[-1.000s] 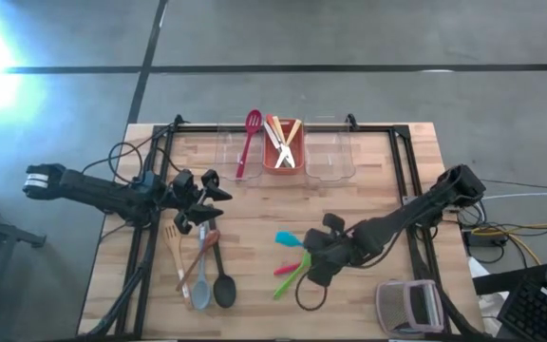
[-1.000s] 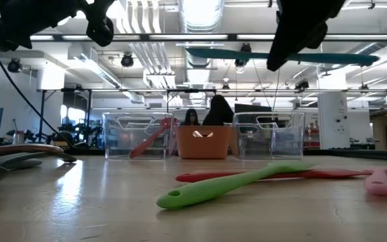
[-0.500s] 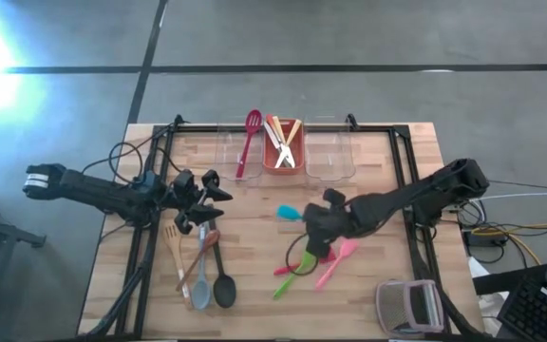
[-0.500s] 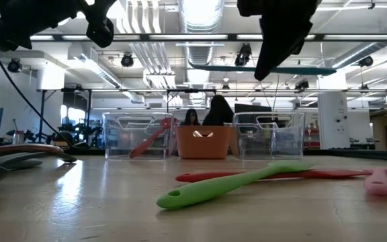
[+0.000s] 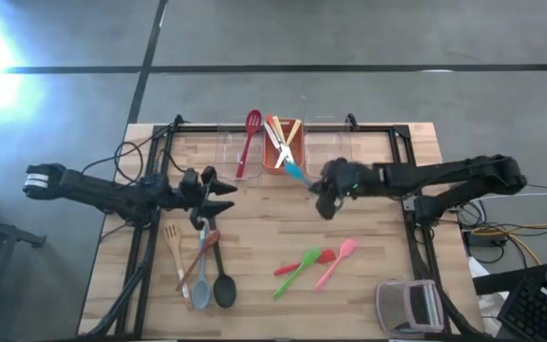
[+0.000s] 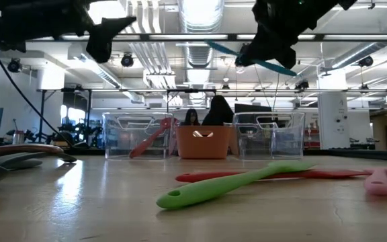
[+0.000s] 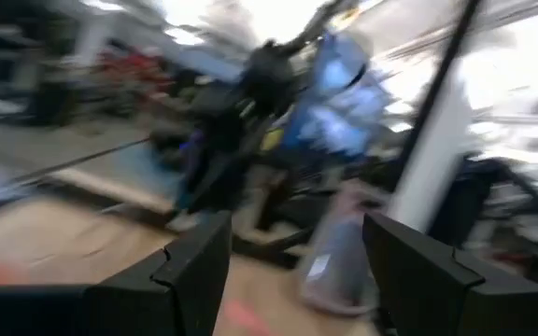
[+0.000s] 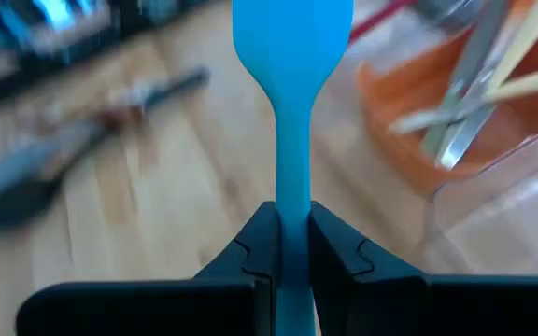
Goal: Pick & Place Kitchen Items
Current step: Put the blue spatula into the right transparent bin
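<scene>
Premises present as a robotics lab or industrial workshop, not a domestic kitchen. A wooden workbench (image 5: 254, 237) with a black metal frame (image 5: 150, 190) stands on a grey concrete floor (image 5: 349, 38). Beyond the workbench: exposed ceiling ducting (image 6: 200, 40), strip lighting (image 6: 200, 10), open racking (image 6: 66, 114) and a seated person (image 6: 215, 111).

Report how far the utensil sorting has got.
Done: a red slotted spatula lies in the left clear bin, and pale utensils sit in the orange bin.

In hand: the right gripper holds a blue spoon near the bins.

Left: green spoon, red spoon, pink spoon, and the large spoons below the open left gripper.
</scene>
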